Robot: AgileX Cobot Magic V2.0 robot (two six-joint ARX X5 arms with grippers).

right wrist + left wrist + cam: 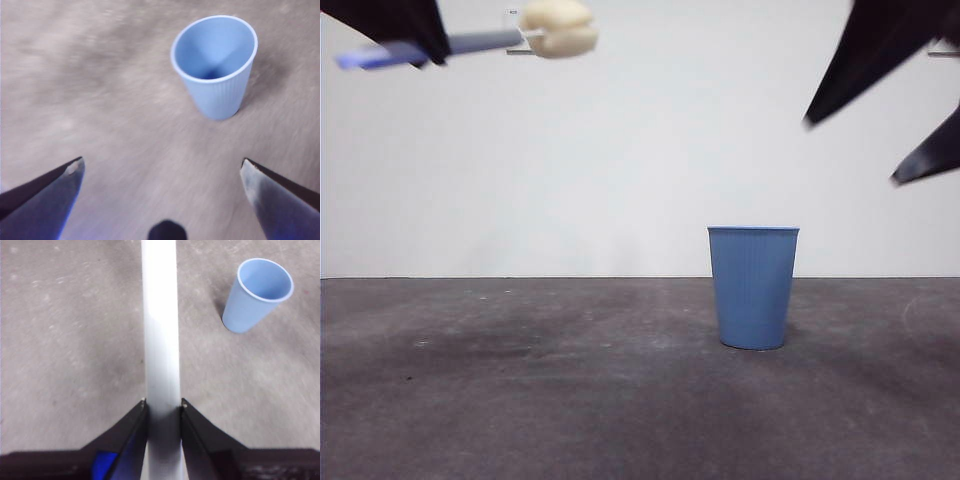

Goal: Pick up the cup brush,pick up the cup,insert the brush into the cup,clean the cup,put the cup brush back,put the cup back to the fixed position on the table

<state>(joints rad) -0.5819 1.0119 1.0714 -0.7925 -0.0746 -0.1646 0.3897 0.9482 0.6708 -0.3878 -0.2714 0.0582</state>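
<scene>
The left gripper (pixel 163 407), high above the table (pixel 520 400), clamps the handle of the cup brush (pixel 558 28), held roughly level. The right gripper (pixel 161 172) hangs with jaws spread wide above the blue cup (pixel 753 287), which stands upright on the table.

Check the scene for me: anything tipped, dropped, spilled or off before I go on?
Nothing stands out. The cup stands upright on the table, looking empty from above. The left pincer holds the cup brush level, high above the table. The right pincer hangs open above the cup.
</scene>
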